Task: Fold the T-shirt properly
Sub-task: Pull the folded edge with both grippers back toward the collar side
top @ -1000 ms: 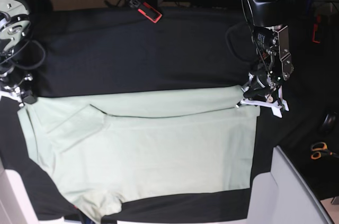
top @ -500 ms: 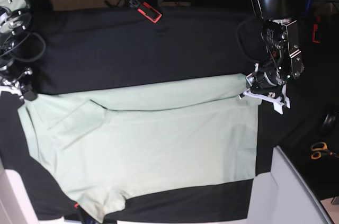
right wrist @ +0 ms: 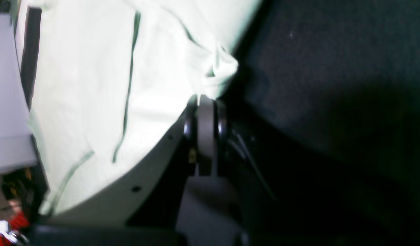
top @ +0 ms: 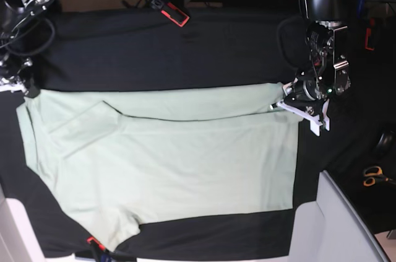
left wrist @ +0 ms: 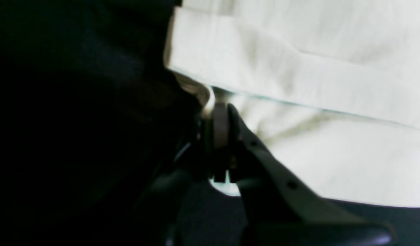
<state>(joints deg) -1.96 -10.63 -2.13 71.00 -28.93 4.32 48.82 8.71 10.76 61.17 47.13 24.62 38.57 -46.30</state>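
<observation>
T-shirt (top: 167, 169): pale mint green, spread flat on your bench's black tablecloth (top: 161, 51), filling the middle and the 6 o'clock half of the base view. Its far edge is folded over into a long band running from 9 to 3 o'clock.

Left gripper (top: 296, 102): at 3 o'clock in the base view, pressed together, pinching the T-shirt's far corner there; your left wrist view shows cloth caught between the tips.

Right gripper (top: 23, 88): at 9 o'clock, pressed together on the opposite far corner, cloth bunched at its tips in your right wrist view.

Scissors (top: 371, 176): orange handles, at 4 o'clock, well apart from the shirt.
</observation>
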